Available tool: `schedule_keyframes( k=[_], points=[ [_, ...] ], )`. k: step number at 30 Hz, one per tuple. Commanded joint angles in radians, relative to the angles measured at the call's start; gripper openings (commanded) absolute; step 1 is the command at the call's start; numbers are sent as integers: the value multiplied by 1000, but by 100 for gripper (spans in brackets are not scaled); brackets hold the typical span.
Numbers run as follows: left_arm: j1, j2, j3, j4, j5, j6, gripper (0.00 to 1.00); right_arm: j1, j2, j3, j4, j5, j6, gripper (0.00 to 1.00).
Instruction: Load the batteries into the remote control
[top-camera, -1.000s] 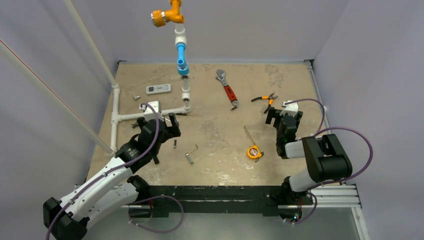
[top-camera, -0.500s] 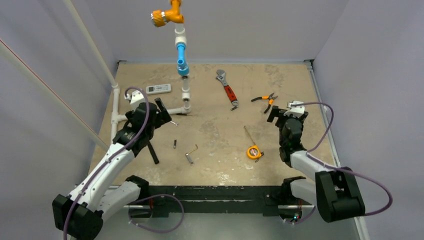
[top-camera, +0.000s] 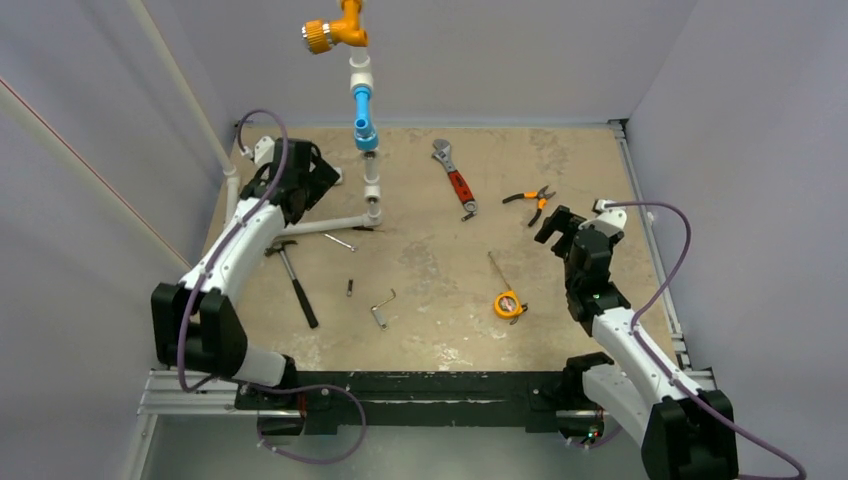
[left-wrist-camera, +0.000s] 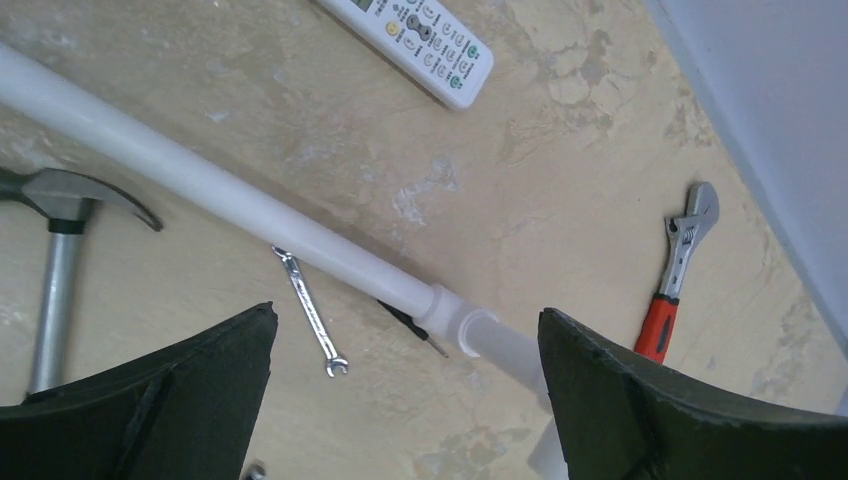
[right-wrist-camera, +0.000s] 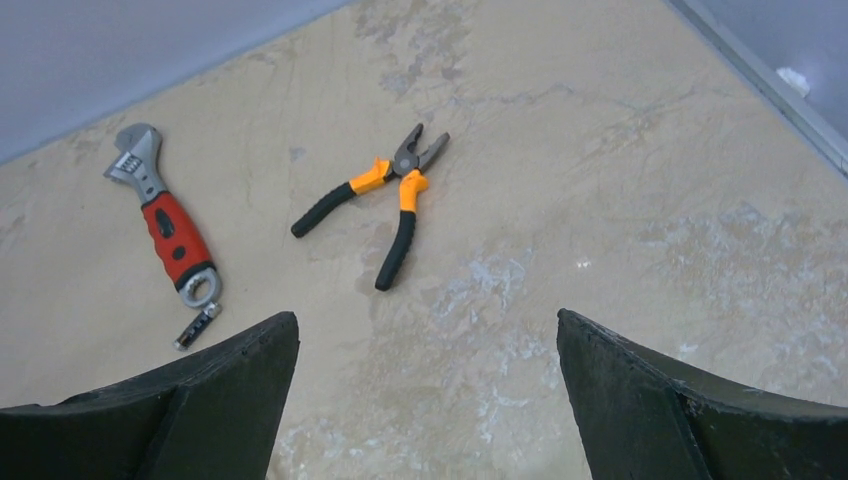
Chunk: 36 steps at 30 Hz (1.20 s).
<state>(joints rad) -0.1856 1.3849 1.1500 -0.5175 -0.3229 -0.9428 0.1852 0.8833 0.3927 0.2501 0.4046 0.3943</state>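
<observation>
Left tool (left-wrist-camera: 405, 318): jaws wide apart and empty, hanging over the far-left part of the worktop (top-camera: 430, 250).
Right tool (right-wrist-camera: 428, 318): jaws wide apart and empty, above the right side of the worktop.
Under left tool: a white pipe (left-wrist-camera: 200, 185) runs slantwise, with a small spanner (left-wrist-camera: 312, 312) just beside it and a hammer (left-wrist-camera: 60, 240) at the left edge.
Remote (left-wrist-camera: 420, 35): lies flat on the worktop beyond the pipe, apart from it, with its buttons facing up.
Ahead of right tool: pliers (right-wrist-camera: 385, 205), and further left a red-handled wrench (right-wrist-camera: 165, 235).
Handling: the remote is probably light and stiff, and its smooth plastic is likely to slip. It lies flush with the worktop, so little of its edge is open to a finger.
Hold: best taken across the narrow width, one finger on each long edge, near the middle. It would probably need turning over to reach the battery door.
Hidden: the remote's display end is cut off by the top of the left wrist view, and its back is out of sight. In the top view the left arm covers it.
Batteries: none can be named for certain. A small dark stub (top-camera: 349, 287) in mid-worktop and a small piece (right-wrist-camera: 197, 328) by the wrench's handle are too small to tell.
</observation>
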Motion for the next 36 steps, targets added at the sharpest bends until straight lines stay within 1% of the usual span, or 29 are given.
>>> schedule_keyframes(
  k=[1, 3, 5, 10, 14, 17, 22, 26, 29, 34, 36],
  points=[
    [30, 186, 242, -179, 68, -228, 100, 8, 5, 36, -111, -6, 81, 99],
    [46, 280, 362, -272, 100, -289, 100, 7, 6, 32, -104, 5, 87, 99],
    [58, 351, 450, -314, 110, -335, 100, 8, 8, 32, -104, 12, 91, 99],
    [99, 445, 481, -312, 141, -473, 100, 8, 15, 36, -115, 6, 95, 99],
    [132, 526, 534, -365, 184, -579, 100, 8, 33, 56, -148, 24, 94, 99],
    [146, 594, 600, -386, 203, -619, 100, 8, 41, 65, -165, 26, 94, 99],
    [165, 693, 667, -355, 233, -676, 100, 8, 39, 62, -167, 28, 96, 99],
    [175, 744, 691, -298, 227, -690, 100, 7, 36, 57, -175, 33, 99, 99],
    [180, 783, 733, -293, 212, -686, 100, 8, 38, 58, -175, 33, 100, 99],
    [186, 839, 780, -290, 233, -699, 99, 8, 50, 67, -176, 39, 100, 99],
    [212, 859, 802, -297, 232, -704, 98, 8, 58, 71, -179, 36, 101, 99]
  ],
)
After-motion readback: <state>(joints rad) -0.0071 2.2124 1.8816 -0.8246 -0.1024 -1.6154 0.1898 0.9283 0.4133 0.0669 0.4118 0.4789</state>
